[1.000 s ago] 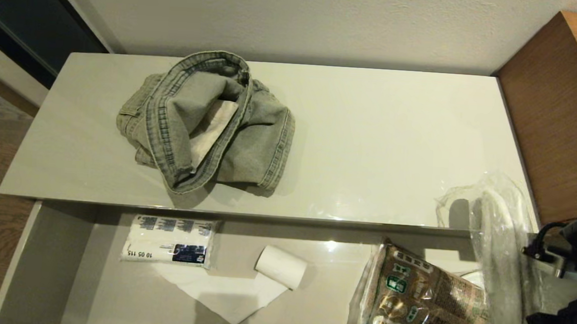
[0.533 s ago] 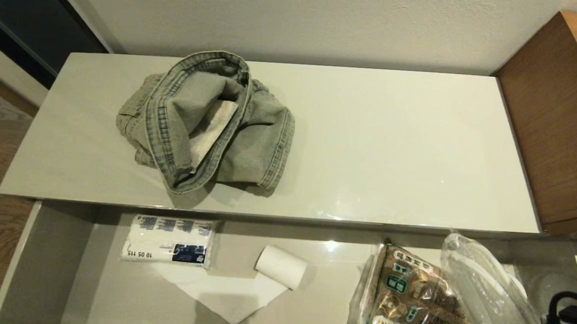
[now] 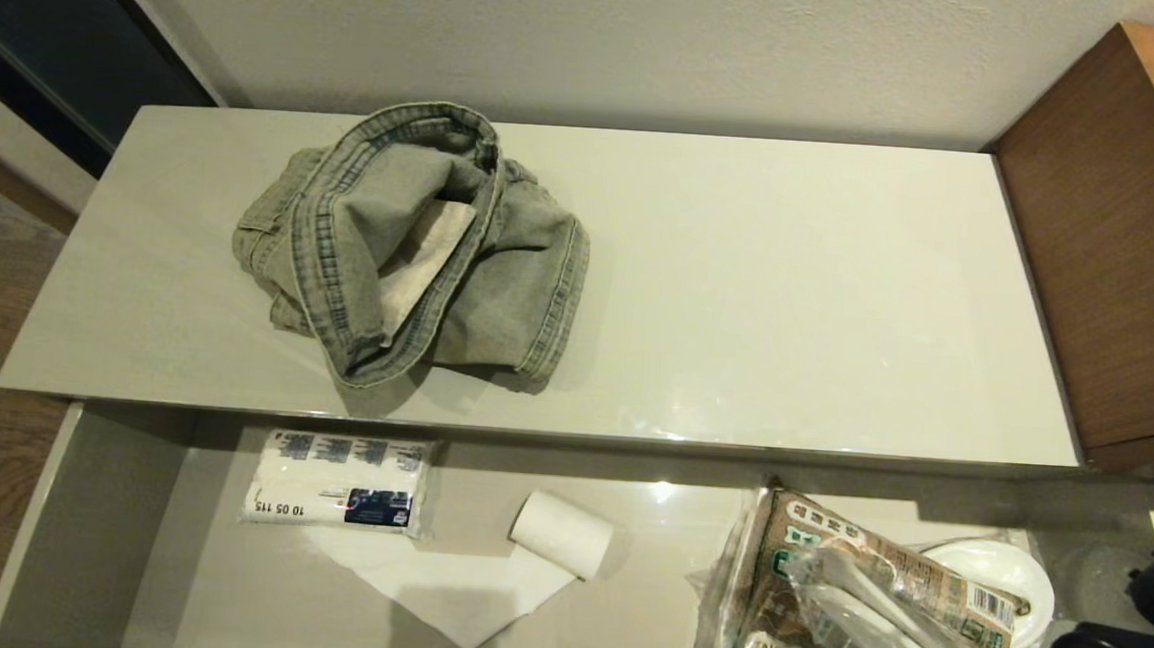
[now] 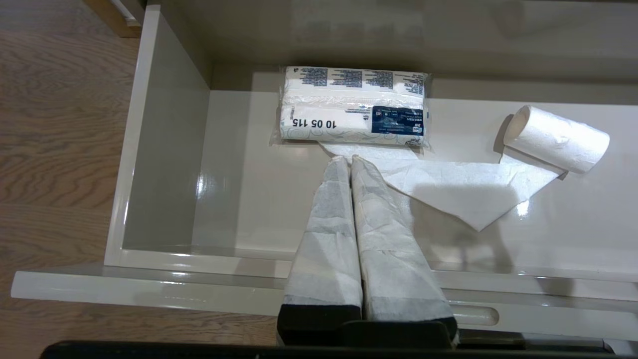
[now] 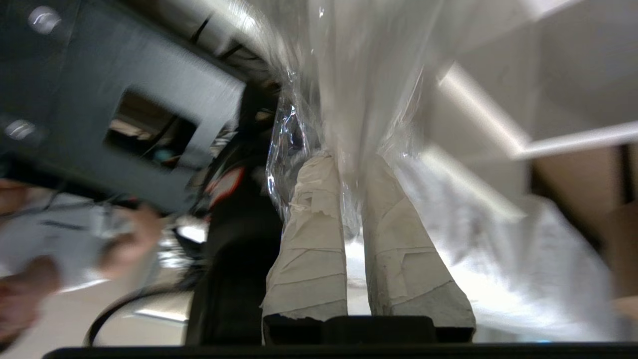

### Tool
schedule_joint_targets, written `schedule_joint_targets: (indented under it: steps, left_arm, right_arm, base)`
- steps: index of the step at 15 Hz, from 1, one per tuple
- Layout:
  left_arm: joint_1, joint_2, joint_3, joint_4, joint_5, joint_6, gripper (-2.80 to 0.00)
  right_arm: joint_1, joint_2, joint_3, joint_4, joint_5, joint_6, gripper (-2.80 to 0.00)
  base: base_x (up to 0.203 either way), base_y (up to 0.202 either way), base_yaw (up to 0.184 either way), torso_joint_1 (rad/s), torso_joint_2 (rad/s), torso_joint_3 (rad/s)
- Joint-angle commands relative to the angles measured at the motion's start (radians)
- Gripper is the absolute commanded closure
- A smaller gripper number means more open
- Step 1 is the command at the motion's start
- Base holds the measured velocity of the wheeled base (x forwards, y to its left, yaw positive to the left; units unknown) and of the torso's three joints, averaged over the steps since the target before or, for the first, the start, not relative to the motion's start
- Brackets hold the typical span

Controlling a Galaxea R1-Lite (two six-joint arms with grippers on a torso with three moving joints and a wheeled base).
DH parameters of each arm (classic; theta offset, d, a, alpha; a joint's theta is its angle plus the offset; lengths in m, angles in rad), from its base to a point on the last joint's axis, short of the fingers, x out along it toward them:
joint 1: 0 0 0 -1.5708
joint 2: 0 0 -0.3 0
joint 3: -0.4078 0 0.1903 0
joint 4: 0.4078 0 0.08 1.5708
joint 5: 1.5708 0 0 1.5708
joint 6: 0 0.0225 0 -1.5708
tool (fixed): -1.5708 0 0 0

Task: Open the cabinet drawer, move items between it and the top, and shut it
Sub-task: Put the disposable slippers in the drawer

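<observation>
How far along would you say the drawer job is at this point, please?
Done: the wide pale grey-beige drawer stands open. In hand: the right gripper pinches the clear-wrapped white slippers low over the drawer's right end. Left: the grey-green denim garment lies on the glossy beige top; the drawer needs closing.

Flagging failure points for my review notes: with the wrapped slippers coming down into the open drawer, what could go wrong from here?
1. The right gripper pinches only the clear wrap; it could tear or slip.
2. The slippers lie across the brown packet, so the pile may stand too high for the drawer to close.
3. The jeans are on the top, not yet moved.
</observation>
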Motion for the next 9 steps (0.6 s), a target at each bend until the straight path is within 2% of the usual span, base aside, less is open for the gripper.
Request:
schedule_joint_targets:
  steps: [1, 4, 7, 9]
  left_arm:
    - [0.0, 0.0, 0.002, 0.0, 0.0, 0.0, 0.0]
    - [0.0, 0.0, 0.002, 0.0, 0.0, 0.0, 0.0]
    - [0.0, 0.0, 0.002, 0.0, 0.0, 0.0, 0.0]
    - [0.0, 0.0, 0.002, 0.0, 0.0, 0.0, 0.0]
  right_arm:
    - [0.037, 0.099, 0.006, -0.059, -0.012, -0.011, 0.0]
    - [0.143, 0.205, 0.076, -0.307, -0.02, -0.035, 0.0]
    - [0.262, 0.255, 0.146, -0.459, -0.014, -0.04, 0.0]
    - [0.275, 0.271, 0.186, -0.548, -0.012, -0.041, 0.0]
  base:
    - [0.0, 0.0, 0.0, 0.0, 0.0, 0.0]
    - [0.0, 0.0, 0.0, 0.0, 0.0, 0.0]
    - [0.0, 0.0, 0.0, 0.0, 0.0, 0.0]
    - [0.0, 0.0, 0.0, 0.0, 0.0, 0.0]
